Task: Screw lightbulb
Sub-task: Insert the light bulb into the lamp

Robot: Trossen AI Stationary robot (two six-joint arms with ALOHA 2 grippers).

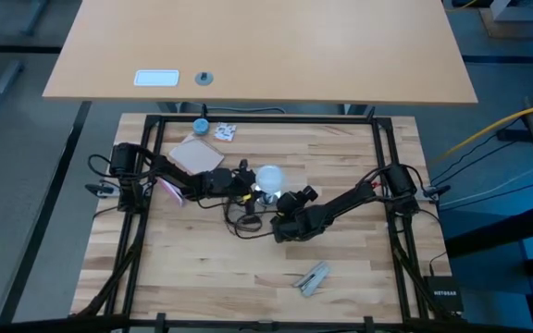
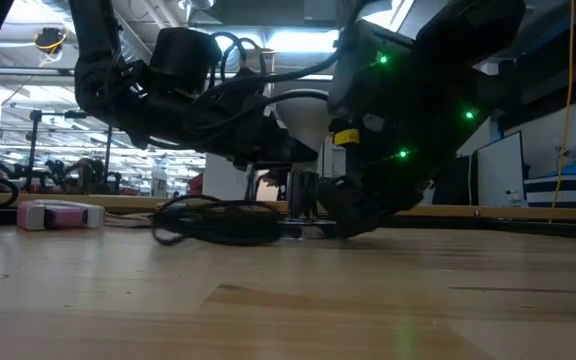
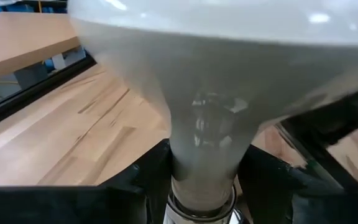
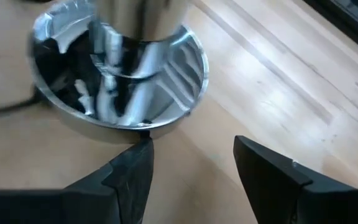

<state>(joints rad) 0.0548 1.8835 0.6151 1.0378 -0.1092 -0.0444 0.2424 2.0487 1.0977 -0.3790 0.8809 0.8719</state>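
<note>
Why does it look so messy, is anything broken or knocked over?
Nothing looks broken or spilled. The lightbulb stands upright on the shiny lamp base, with the left claw around its neck. The black cord lies in a loose tangle on the table, untidy but not odd.

The bulb (image 3: 216,81) is frosted white glass, smooth and faintly glossy, narrowing to a greyish neck seated in a bright metal socket (image 3: 201,208). The lamp base (image 4: 120,74) is polished metal, mirror-shiny (it reflects the dark fingers (image 4: 129,180), which look like matt black plastic). The table (image 1: 248,268) is pale wood, smooth with visible grain in strips. The cord (image 2: 218,222) is black and slightly shiny.
</note>
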